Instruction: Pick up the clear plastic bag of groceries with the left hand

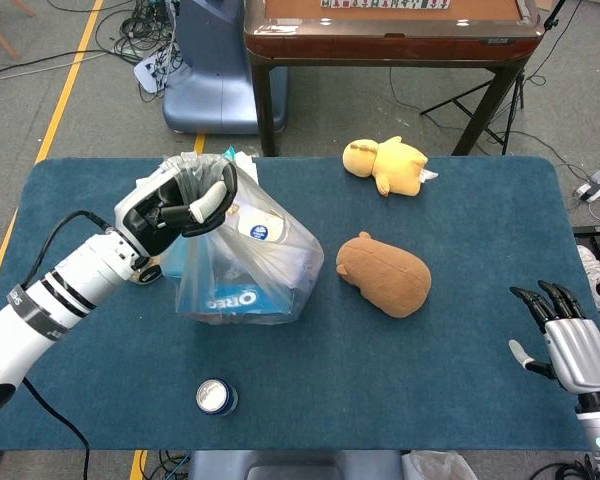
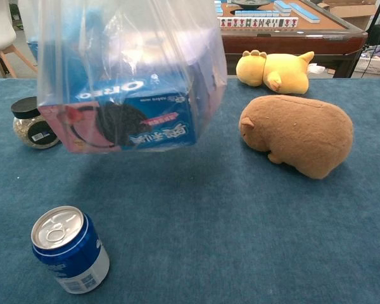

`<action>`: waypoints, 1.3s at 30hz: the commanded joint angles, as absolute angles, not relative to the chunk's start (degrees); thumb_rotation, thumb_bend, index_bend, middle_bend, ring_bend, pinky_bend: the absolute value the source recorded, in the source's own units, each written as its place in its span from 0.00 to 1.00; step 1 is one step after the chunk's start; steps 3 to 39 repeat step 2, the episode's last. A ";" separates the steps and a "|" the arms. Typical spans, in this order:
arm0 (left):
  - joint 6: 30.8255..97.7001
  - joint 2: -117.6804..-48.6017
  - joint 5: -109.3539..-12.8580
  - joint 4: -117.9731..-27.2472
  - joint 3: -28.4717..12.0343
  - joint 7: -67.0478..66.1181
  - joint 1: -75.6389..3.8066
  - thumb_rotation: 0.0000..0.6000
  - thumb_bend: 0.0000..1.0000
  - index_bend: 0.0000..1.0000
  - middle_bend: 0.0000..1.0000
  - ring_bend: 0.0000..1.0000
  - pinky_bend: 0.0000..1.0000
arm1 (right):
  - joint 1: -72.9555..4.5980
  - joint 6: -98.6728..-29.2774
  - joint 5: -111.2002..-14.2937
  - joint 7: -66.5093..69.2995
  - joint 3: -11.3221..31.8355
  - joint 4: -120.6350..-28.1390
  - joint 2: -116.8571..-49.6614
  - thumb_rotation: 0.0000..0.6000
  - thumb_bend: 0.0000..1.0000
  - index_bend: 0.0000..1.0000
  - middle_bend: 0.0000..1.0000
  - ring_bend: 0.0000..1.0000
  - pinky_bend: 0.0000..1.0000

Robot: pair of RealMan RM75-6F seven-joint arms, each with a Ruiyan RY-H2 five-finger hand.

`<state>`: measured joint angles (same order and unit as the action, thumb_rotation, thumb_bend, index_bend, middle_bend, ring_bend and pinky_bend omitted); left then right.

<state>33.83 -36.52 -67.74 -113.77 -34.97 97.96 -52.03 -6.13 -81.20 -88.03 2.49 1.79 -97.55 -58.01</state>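
The clear plastic bag (image 1: 250, 265) hangs clear of the blue table, with a blue Oreo box (image 2: 130, 111) and other packets inside. My left hand (image 1: 175, 205) grips the bunched bag handles at the top, above the table's left half. In the chest view the bag (image 2: 123, 69) fills the upper left and its bottom floats above the cloth; the left hand is out of that frame. My right hand (image 1: 570, 345) hovers at the table's right front edge, fingers spread, holding nothing.
A blue drink can (image 1: 216, 397) stands near the front edge, also seen as the can (image 2: 69, 249) in the chest view. A brown plush (image 1: 385, 273) lies at centre right, a yellow plush (image 1: 388, 163) behind it. A glass jar (image 2: 31, 123) sits partly behind the bag.
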 commanded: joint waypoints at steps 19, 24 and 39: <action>33.32 -36.45 -68.13 -112.99 -35.79 98.15 -50.91 1.00 0.54 0.58 0.80 0.95 1.00 | -6.32 -80.95 -87.88 2.11 1.89 -97.82 -57.97 1.00 0.32 0.17 0.23 0.07 0.10; 33.32 -36.45 -68.13 -112.99 -35.79 98.15 -50.91 1.00 0.54 0.58 0.80 0.95 1.00 | -6.32 -80.95 -87.88 2.11 1.89 -97.82 -57.97 1.00 0.32 0.17 0.23 0.07 0.10; 33.32 -36.45 -68.13 -112.99 -35.79 98.15 -50.91 1.00 0.54 0.58 0.80 0.95 1.00 | -6.32 -80.95 -87.88 2.11 1.89 -97.82 -57.97 1.00 0.32 0.17 0.23 0.07 0.10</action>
